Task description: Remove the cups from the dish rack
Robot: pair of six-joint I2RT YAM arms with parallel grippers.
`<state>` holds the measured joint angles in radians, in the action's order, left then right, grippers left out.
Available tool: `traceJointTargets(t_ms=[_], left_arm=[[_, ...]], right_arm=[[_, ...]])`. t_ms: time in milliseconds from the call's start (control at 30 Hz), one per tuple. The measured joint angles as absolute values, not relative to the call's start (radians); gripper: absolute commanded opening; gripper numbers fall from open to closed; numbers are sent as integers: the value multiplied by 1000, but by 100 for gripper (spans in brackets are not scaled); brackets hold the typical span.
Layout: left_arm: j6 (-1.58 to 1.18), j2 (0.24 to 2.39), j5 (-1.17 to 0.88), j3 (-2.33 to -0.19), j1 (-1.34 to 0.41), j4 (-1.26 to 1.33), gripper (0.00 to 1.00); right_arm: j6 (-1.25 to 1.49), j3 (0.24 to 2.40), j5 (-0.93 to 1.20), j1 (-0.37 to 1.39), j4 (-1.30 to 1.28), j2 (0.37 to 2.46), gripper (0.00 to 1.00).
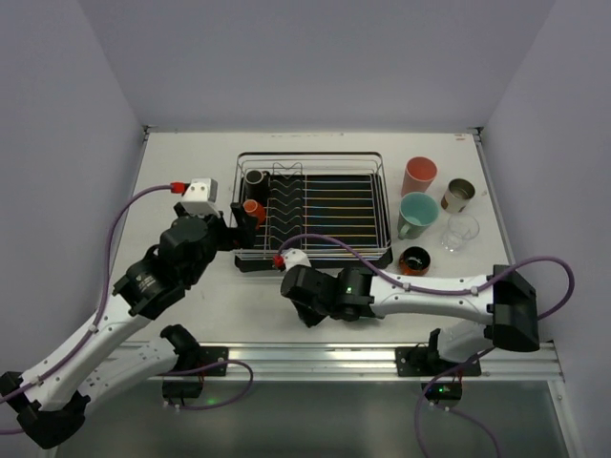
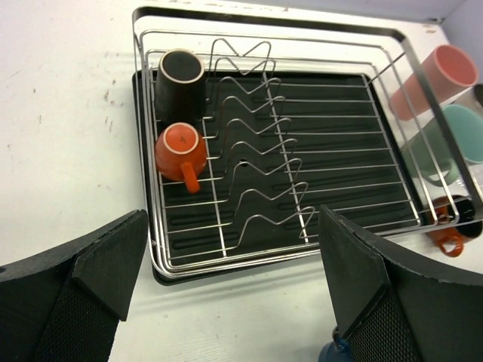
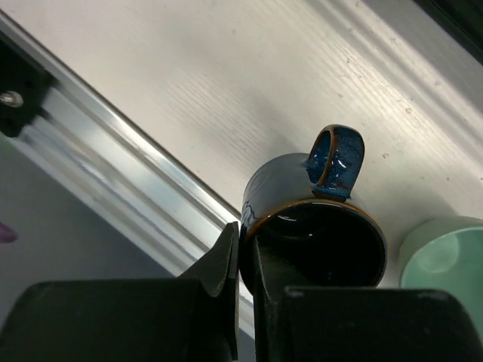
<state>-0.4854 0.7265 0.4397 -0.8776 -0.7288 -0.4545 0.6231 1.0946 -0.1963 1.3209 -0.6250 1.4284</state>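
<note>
Noted silver wire rack (image 2: 272, 11) on ribbed black tray at table's far centre, matte black cup (image 2: 179, 79) and glossy orange cup (image 2: 181, 151) in its left end. Saw left gripper (image 2: 233, 213) poised over near-left corner, jaws wide, empty. Found right gripper (image 3: 243, 237) low by front rail, clamped on rim of glazed blue mug (image 3: 313, 226).

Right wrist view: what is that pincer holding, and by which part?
The right pincer is shut on the dark blue mug, pinching it by its rim.
</note>
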Motion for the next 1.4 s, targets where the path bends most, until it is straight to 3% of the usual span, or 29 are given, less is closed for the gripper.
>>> traceJointTargets(t_ms=[467, 833, 933, 1033, 1200, 1400], left_arm=[[-467, 780, 527, -872, -729, -430, 98], [-480, 878, 525, -839, -712, -349, 93], [-487, 911, 501, -839, -701, -328, 89], [-488, 945, 483, -839, -691, -303, 85], [-489, 1018, 448, -839, -664, -280, 77], [-492, 1097, 393, -859, -619, -258, 68]], right_arm=[[620, 1105, -301, 1343, -682, 1546, 2], [630, 1057, -302, 1343, -625, 1553, 31], [635, 1047, -302, 1343, -612, 1551, 40], [644, 1033, -305, 1343, -609, 1536, 42], [655, 1026, -321, 1343, -611, 1458, 57], [655, 1009, -318, 1345, -602, 1251, 61]])
